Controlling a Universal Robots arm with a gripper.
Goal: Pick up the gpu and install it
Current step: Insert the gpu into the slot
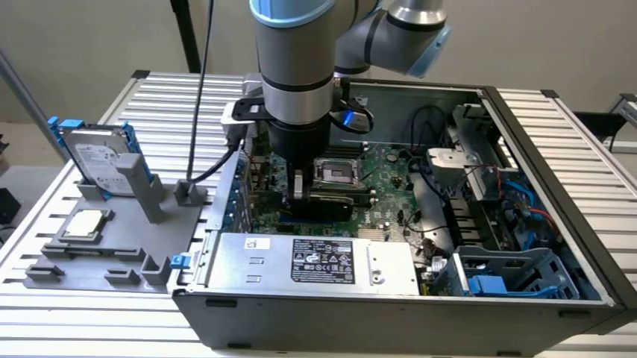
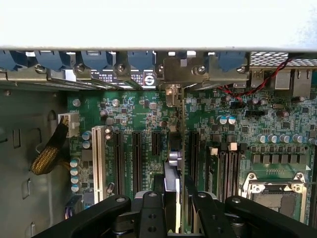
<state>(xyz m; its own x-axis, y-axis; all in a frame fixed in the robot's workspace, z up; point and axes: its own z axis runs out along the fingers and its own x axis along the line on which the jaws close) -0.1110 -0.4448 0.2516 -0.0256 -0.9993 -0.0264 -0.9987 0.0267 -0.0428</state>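
Wrist view is showing the fingers (image 2: pixel 174 208) closing on the card (image 2: pixel 177 163), which is standing on edge, its length running toward twelve o'clock above the slots (image 2: pixel 134 153).

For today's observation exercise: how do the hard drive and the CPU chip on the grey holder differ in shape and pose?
The hard drive stands upright on its edge in a slot; the CPU chip lies flat. The hard drive is a larger rectangle with blue rails; the CPU chip is a small square without rails. Both are silver and sit on the grey holder outside the computer case.
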